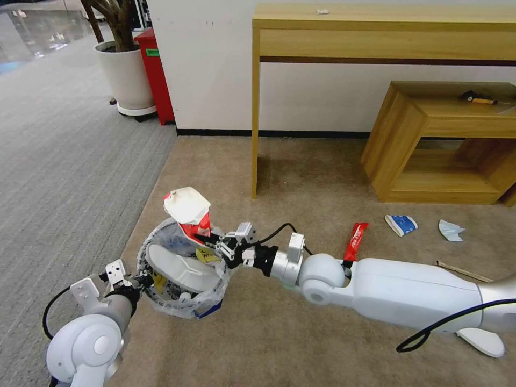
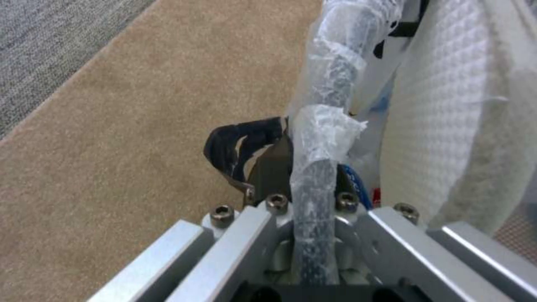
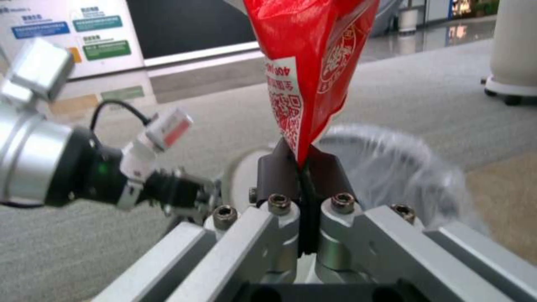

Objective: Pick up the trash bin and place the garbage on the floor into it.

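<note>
The trash bin [image 1: 161, 306], black with a clear liner, hangs just above the beige floor [image 1: 301, 344]. My left gripper [image 1: 141, 279] is shut on its left rim [image 2: 313, 184]. A white slipper [image 1: 183, 267] lies inside, close to the left wrist camera as slipper [image 2: 447, 126]. My right gripper [image 1: 212, 240] is over the bin's far rim, shut on the lower corner of a red and white snack wrapper [image 1: 188, 212]. In the right wrist view the gripper [image 3: 302, 163] pinches that wrapper [image 3: 305, 84] above the bin [image 3: 392, 167]. More garbage lies on the carpet: a red wrapper [image 1: 356, 242], a blue-white packet [image 1: 401, 224], a pale blue mask [image 1: 450, 230], a wooden stick [image 1: 465, 271] and a second slipper [image 1: 482, 340].
A wooden desk [image 1: 376, 32] and a low wooden shelf [image 1: 446, 140] stand against the white wall ahead. A white plant pot [image 1: 126, 75] and a red box [image 1: 156, 75] stand at the back left. Grey ribbed carpet [image 1: 64, 177] runs along the left.
</note>
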